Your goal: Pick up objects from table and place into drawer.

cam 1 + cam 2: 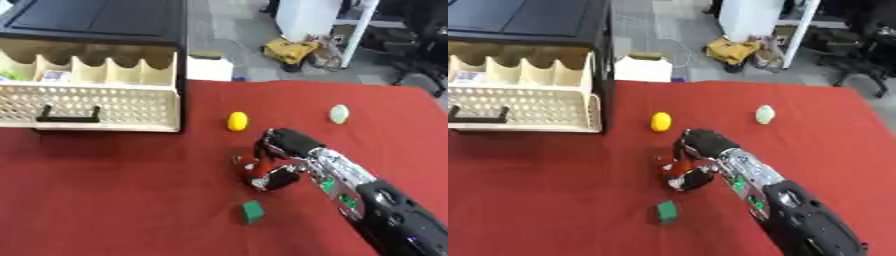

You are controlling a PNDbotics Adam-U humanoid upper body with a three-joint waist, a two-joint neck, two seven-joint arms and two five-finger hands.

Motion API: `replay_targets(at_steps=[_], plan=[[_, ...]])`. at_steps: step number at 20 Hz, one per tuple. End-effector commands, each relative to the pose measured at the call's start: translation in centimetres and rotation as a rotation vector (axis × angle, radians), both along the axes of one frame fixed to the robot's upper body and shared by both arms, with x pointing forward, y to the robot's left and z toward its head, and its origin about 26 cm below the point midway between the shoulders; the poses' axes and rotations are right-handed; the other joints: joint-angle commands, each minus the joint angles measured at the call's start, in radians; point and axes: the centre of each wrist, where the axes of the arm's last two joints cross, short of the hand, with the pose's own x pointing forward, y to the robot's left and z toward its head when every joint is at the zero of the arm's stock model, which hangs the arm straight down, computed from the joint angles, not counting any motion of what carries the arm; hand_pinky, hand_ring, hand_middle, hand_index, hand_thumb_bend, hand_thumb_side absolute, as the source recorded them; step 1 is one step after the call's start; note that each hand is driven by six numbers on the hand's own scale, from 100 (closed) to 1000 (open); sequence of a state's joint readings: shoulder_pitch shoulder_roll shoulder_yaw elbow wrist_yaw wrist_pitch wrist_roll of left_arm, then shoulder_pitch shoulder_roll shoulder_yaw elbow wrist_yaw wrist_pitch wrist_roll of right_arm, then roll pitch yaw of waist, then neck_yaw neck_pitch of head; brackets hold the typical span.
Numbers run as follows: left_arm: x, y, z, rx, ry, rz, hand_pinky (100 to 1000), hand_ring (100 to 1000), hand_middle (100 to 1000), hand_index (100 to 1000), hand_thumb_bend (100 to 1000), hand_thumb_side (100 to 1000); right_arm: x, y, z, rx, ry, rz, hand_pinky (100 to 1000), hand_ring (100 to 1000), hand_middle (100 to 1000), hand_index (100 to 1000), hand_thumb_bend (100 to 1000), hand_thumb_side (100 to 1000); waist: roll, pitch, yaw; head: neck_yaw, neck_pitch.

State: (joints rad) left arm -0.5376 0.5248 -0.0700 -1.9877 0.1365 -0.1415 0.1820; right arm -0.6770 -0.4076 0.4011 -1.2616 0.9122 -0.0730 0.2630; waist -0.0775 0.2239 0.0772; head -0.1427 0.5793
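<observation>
Right hand (278,160) curling its fingers (273,177) around a small red object (260,167) on the red surface (105,200), between the yellow object (237,121) and green block (252,211); the drawer (87,102) is standing open.

Right hand (278,165), fingers seemingly curled.

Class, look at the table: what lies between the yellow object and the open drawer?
Nothing: in the left eye view only bare red tablecloth separates the yellow object from the open drawer.
</observation>
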Motion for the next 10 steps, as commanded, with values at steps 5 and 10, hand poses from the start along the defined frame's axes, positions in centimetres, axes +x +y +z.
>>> replay_targets(at_steps=[5, 10], plan=[[-0.28, 0.14, 0.93, -0.010, -0.029, 0.000, 520, 510, 534, 824, 113, 1000, -0.03, -0.36, 1.58, 0.018, -0.004, 0.016, 513, 526, 322, 547, 176, 412, 0.005, -0.013, 0.003, 0.000, 0.002], [-0.27, 0.13, 0.91, -0.011, -0.028, -0.001, 520, 510, 534, 824, 114, 1000, -0.02, -0.57, 1.65, 0.038, 0.006, 0.009, 491, 508, 307, 522, 134, 386, 0.006, -0.012, 0.004, 0.000, 0.001]])
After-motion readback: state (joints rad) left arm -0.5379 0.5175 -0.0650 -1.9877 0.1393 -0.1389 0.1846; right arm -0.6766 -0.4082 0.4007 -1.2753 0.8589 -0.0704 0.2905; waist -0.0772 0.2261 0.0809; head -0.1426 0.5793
